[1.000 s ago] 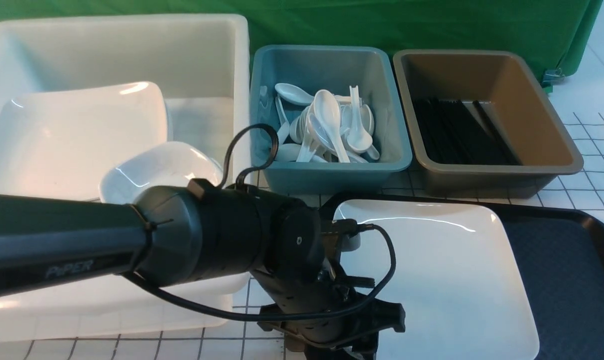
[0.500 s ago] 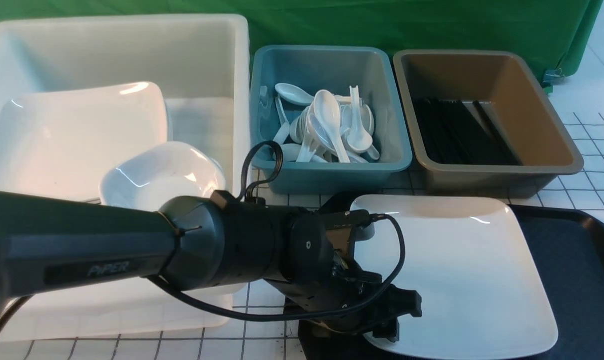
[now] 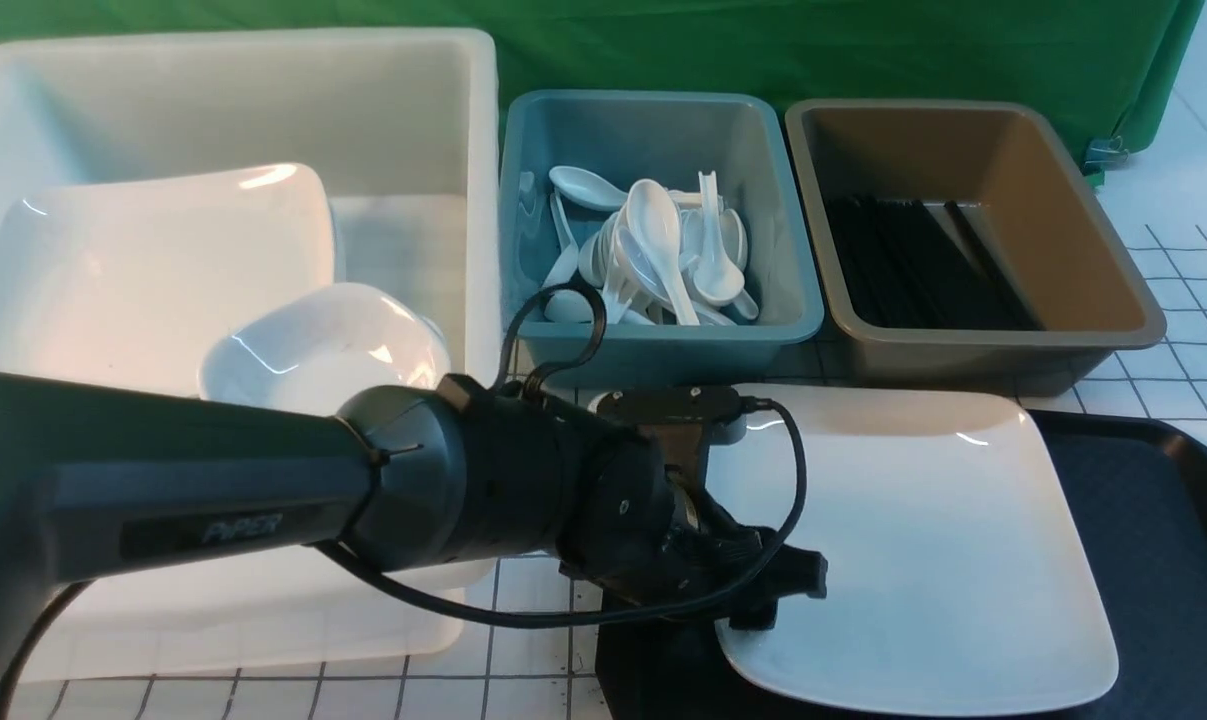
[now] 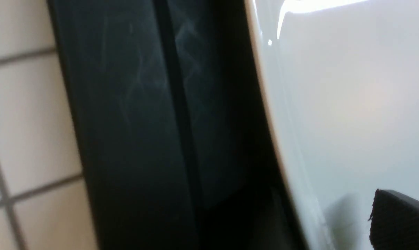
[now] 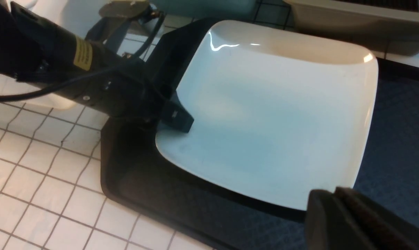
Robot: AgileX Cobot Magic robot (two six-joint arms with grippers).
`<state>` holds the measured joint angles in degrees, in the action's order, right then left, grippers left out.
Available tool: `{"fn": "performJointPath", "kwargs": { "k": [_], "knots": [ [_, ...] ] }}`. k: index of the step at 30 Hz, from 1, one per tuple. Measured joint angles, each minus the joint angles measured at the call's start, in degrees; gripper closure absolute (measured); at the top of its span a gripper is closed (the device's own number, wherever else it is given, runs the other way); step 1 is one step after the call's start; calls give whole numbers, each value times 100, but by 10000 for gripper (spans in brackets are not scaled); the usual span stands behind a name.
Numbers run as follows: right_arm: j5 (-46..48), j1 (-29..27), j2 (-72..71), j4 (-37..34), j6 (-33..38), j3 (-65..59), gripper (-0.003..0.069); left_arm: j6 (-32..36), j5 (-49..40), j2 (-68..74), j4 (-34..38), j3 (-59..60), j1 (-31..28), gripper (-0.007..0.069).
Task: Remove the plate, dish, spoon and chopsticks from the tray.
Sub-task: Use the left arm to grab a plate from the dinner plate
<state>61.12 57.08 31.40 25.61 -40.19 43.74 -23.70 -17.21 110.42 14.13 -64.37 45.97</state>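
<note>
The large white plate (image 3: 913, 540) lies on the black tray (image 3: 1143, 560). My left gripper (image 3: 763, 612) is open at the plate's left edge, one finger (image 5: 177, 118) over the rim and just clear of it. The other finger is hidden. In the left wrist view that fingertip (image 4: 400, 222) hovers above the plate (image 4: 351, 104). My right gripper (image 5: 330, 198) is out of the front view. Its fingers are pressed together high above the plate's near right corner (image 5: 334, 173). No spoon, chopsticks or dish shows on the tray.
Behind the tray stand a teal tub (image 3: 663, 340) with several white spoons and a brown tub (image 3: 973, 350) holding black chopsticks. A big white bin (image 3: 233, 100) at the left holds another square plate and a small dish (image 3: 323, 345). My left arm crosses in front of the bin.
The plate slid right and turned on the tray. My left gripper followed it right and back from the tray's near edge, ending astride the plate's left rim.
</note>
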Motion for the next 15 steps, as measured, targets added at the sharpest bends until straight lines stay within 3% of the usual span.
{"fn": "performJointPath", "kwargs": {
  "k": [5,7,13,15],
  "knots": [
    [0,0,0,0,0,0,618,-52,143,75,399,-38,-5,243],
    [0,0,0,-5,0,0,618,-52,179,101,582,-44,-5,284],
    [0,0,0,-5,0,0,609,-134,177,126,733,-44,-5,524],
    [0,0,0,-5,0,0,608,-201,184,89,848,-44,-5,561]
  ]
}}
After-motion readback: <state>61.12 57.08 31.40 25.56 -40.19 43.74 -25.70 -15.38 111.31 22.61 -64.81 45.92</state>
